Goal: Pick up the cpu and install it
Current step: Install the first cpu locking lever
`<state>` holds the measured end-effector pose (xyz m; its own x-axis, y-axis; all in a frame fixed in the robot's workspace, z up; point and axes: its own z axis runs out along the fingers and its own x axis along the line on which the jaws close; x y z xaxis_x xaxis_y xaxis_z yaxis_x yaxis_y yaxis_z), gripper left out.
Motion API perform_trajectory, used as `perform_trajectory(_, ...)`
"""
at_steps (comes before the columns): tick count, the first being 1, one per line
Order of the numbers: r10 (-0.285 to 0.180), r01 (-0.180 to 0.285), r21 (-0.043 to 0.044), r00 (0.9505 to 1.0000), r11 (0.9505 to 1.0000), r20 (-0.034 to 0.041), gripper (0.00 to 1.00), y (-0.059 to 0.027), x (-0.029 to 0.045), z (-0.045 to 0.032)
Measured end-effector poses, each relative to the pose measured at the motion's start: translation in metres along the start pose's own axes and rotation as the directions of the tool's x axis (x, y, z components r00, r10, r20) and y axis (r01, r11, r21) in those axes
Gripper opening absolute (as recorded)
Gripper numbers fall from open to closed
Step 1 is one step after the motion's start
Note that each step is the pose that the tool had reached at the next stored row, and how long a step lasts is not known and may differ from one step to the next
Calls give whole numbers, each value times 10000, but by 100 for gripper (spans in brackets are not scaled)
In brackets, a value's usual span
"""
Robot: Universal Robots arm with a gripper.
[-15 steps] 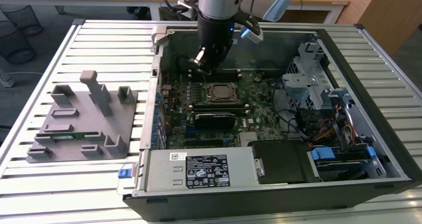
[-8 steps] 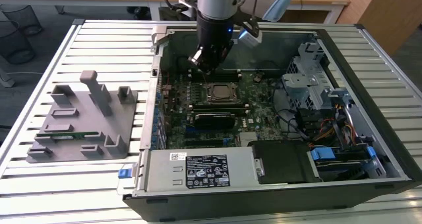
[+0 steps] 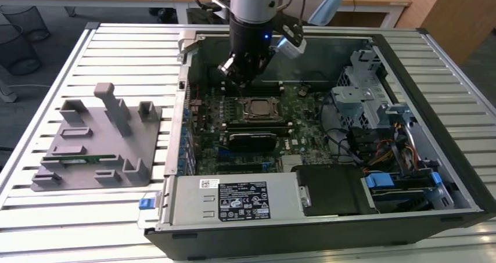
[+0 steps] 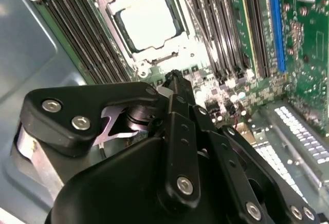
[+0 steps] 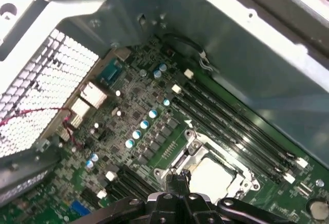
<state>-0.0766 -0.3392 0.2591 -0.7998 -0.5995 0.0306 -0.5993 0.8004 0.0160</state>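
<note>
The cpu (image 3: 259, 107), a flat square chip with a shiny silver top, lies inside the metal-framed socket (image 3: 241, 113) in the middle of the motherboard (image 3: 304, 116). Both wrist views show it seated there, cpu (image 4: 149, 22) and cpu (image 5: 215, 176). My gripper (image 3: 237, 76) hangs a little above the board, just past the socket toward the case's back wall. Its black fingers meet in one narrow tip, gripper (image 4: 174, 76) and gripper (image 5: 178, 178), shut with nothing held. That tip hovers beside the socket frame (image 4: 138, 64) without touching the chip.
The open computer case (image 3: 180, 106) lies on a slatted metal table (image 3: 116, 48). Black memory slots (image 4: 221, 34) flank the socket. A power supply (image 3: 232, 199) fills the near side, and a drive cage with cables (image 3: 372, 112) the exterior view's right. A grey fixture (image 3: 101, 141) holds a green memory stick (image 3: 81, 157).
</note>
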Motion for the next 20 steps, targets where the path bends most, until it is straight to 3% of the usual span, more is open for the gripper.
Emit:
perform_trajectory(3,63,-63,31,10000,10000,44,11,57,49,3)
perform_trajectory(12,132,-137,188,9995,9997,278,11,252,184,14)
perform_trajectory(18,171,-177,204,9994,9996,304,11,374,113,19)
perform_trajectory(20,435,-441,200,9986,9988,313,11,375,111,23)
